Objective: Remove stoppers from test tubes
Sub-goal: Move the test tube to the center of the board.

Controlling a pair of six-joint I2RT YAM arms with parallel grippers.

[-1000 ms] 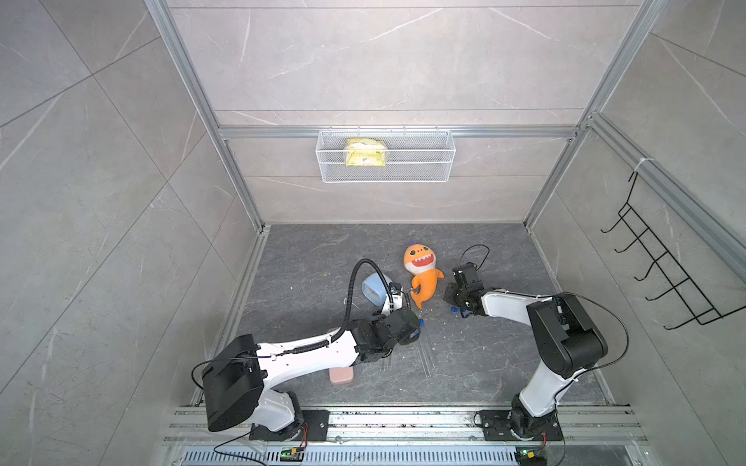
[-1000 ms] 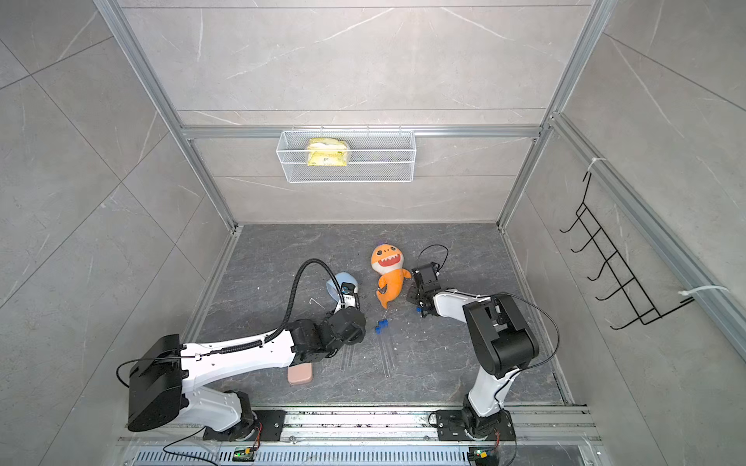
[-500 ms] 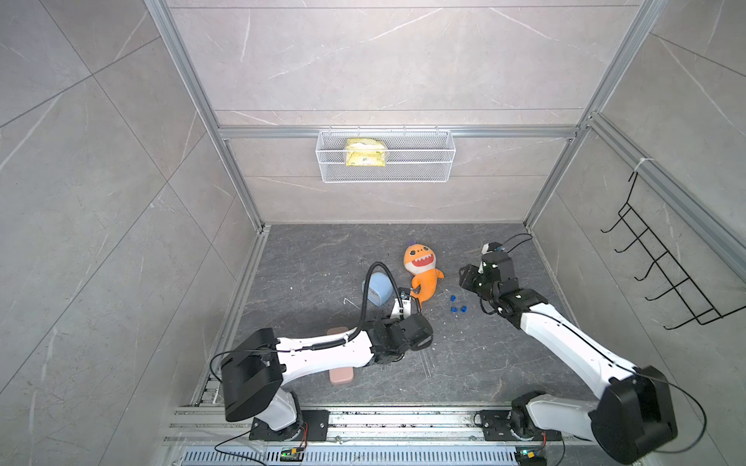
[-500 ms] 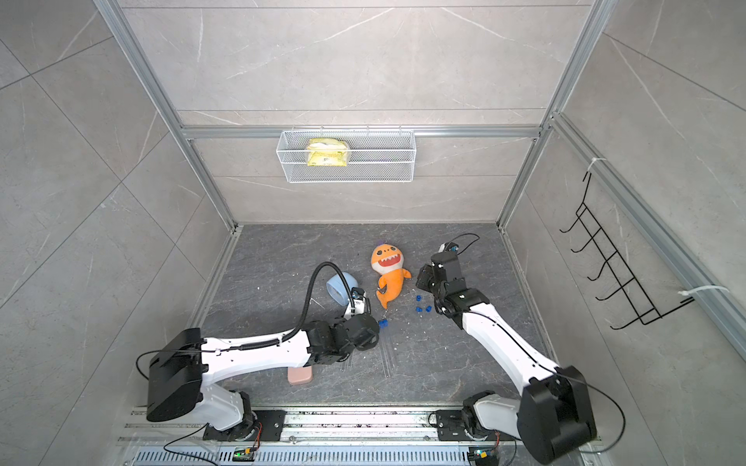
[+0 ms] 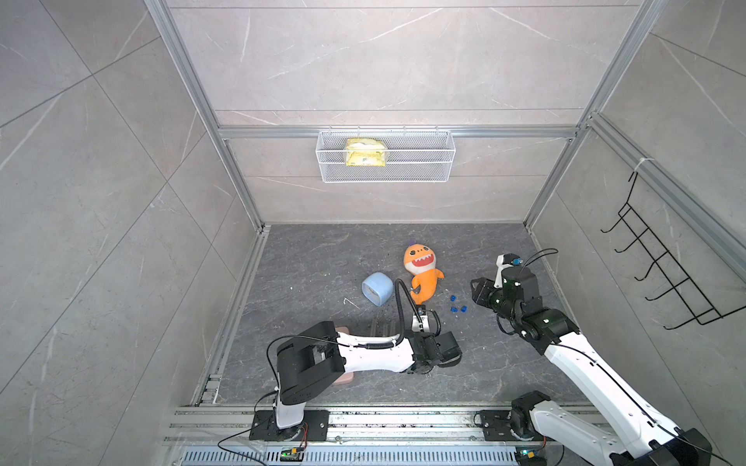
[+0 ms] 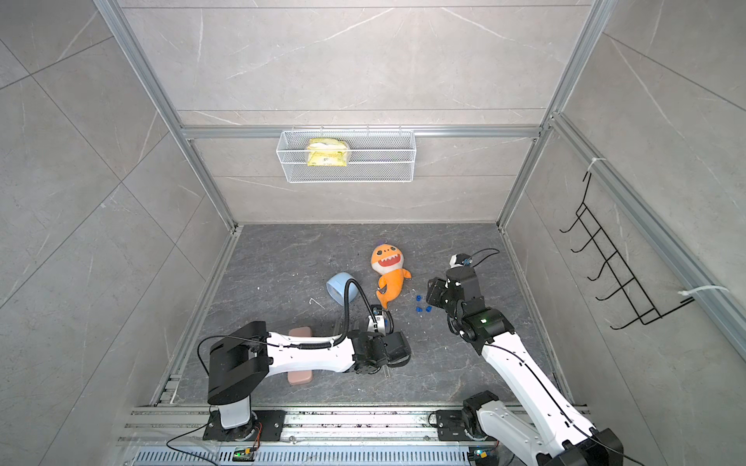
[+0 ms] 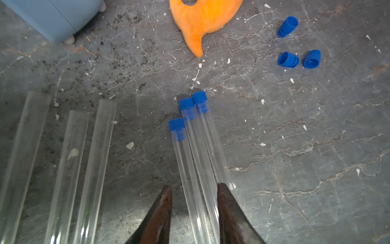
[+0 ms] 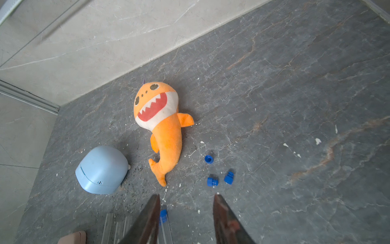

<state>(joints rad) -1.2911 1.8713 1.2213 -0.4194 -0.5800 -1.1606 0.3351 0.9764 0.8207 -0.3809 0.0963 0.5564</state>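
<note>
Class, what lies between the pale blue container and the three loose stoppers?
The orange shark plush lies between the pale blue container and the loose stoppers, clearest in the right wrist view.

Test tubes (image 7: 198,169) cut off by the edge — pink case (image 6: 300,377) half hidden.

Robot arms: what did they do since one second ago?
The left gripper drew back toward the near rail and straddles three capped test tubes. The right gripper backed away, uncovering three loose stoppers. The plush shark and blue cup stayed put.
</note>
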